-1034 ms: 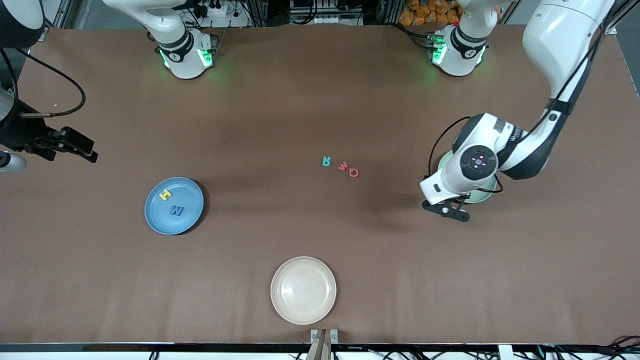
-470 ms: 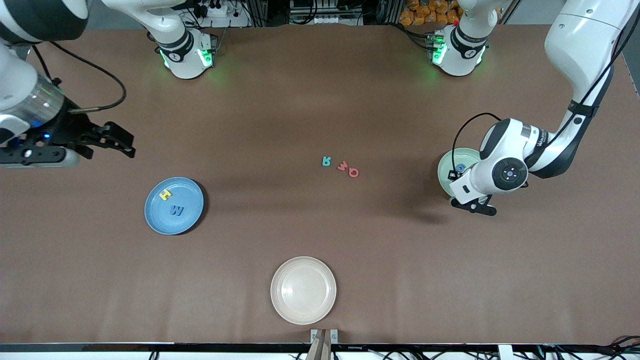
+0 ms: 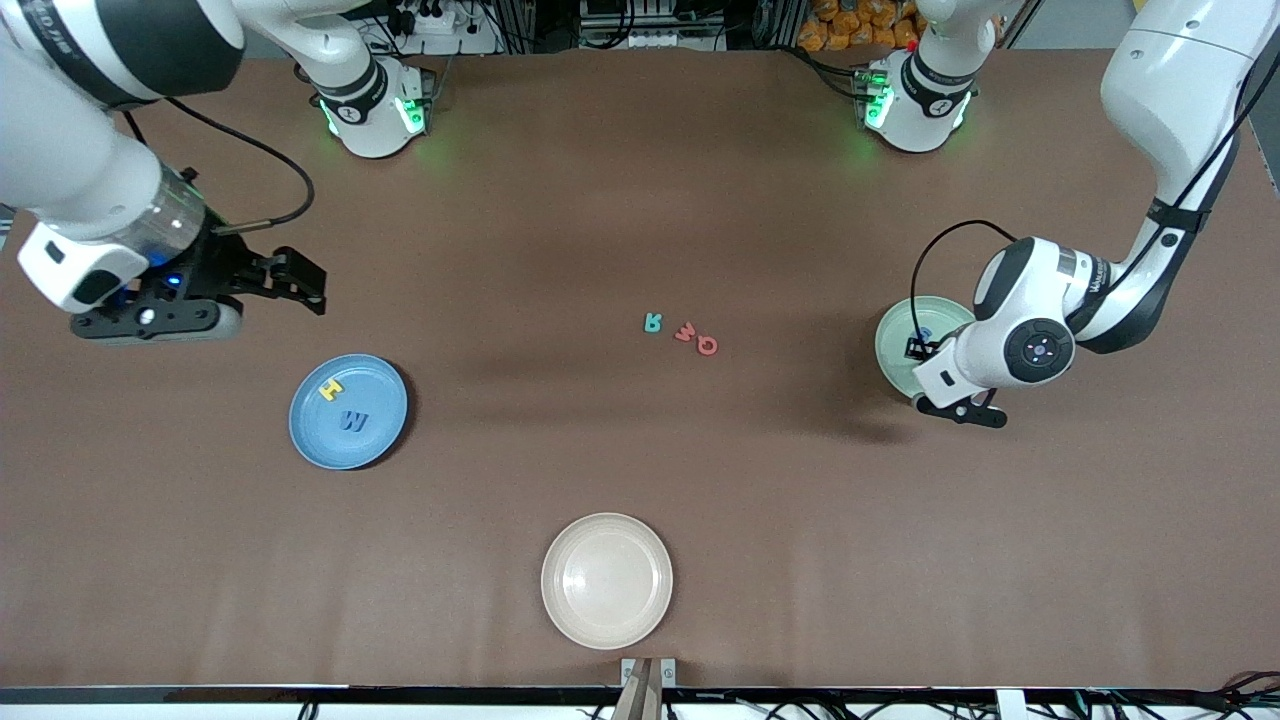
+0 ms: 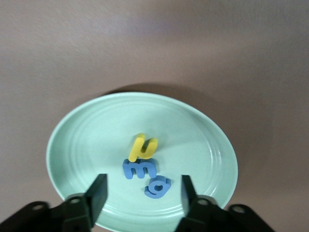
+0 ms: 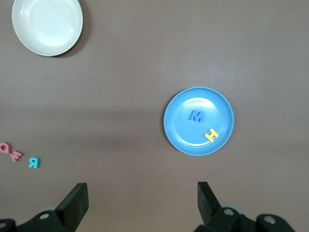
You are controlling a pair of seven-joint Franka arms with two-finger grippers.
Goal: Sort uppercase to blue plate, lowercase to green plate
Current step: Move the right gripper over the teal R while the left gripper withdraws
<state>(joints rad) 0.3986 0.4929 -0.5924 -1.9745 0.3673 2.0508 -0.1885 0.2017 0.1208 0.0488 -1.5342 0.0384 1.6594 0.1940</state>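
The green plate (image 4: pixel 82 140) holds a yellow lowercase letter (image 4: pixel 142 147), a blue m (image 4: pixel 139 170) and a blue g (image 4: pixel 157 187). My left gripper (image 4: pixel 142 188) hangs open over this plate (image 3: pixel 895 350), and the g lies loose on the plate below its fingers. A yellow H (image 3: pixel 331 389) and a blue M (image 3: pixel 353 421) lie on the blue plate (image 3: pixel 380 395). Mid-table lie a teal R (image 3: pixel 652 322), a red m (image 3: pixel 686 331) and a red Q (image 3: pixel 708 346). My right gripper (image 3: pixel 300 282) is open and empty over bare table beside the blue plate (image 5: pixel 183 135).
A cream-white plate (image 3: pixel 607 580) sits near the table's front edge, with nothing in it. Both arm bases stand along the table's back edge.
My left gripper has shifted toward the left arm's end to hang over the green plate, and its fingers now stand apart. My right arm has swung in from the table's end toward the blue plate.
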